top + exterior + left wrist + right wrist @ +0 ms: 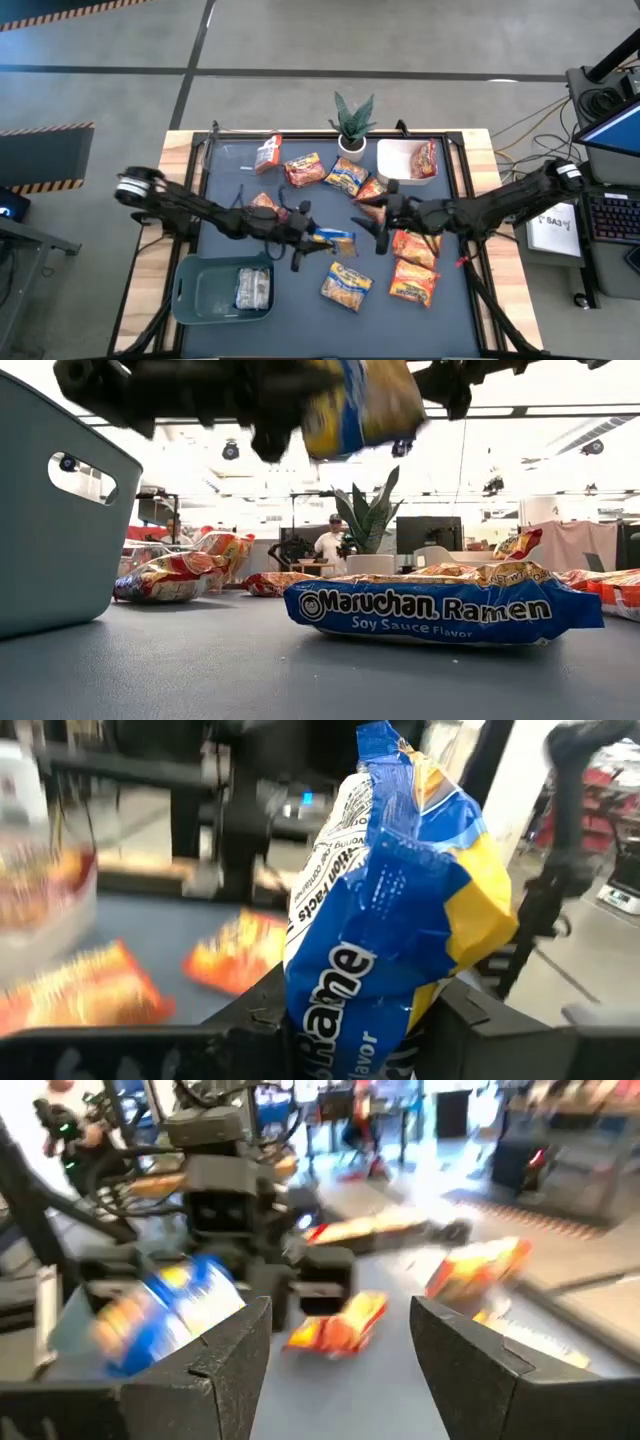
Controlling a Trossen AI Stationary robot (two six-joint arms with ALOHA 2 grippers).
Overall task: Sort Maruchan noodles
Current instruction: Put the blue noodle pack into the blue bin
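Note:
My left gripper (308,238) is shut on a blue-and-yellow Maruchan noodle packet (390,910), held high over the table's middle (362,405). My right gripper (340,1350) stands open just to the right of it (376,222), facing that packet (160,1315) with nothing between its fingers. Several orange and red packets lie flat on the dark mat, among them ones at the far middle (304,170) and the near right (413,283). Another blue-and-yellow packet (440,610) lies flat near the front (346,283). My left gripper pinches the packet between its two fingers at the packet's near end (345,1020), across its printed faces. The fingers come in level from the table's left. The packet is lifted clear of the table and sticks out ahead of the fingers toward my right gripper.
A grey-blue bin (195,290) at the near left holds a silvery packet (252,290). A white tray (398,165) at the far right holds a red packet (426,158). A small potted plant (352,125) stands at the far edge, a small box (268,153) to its left.

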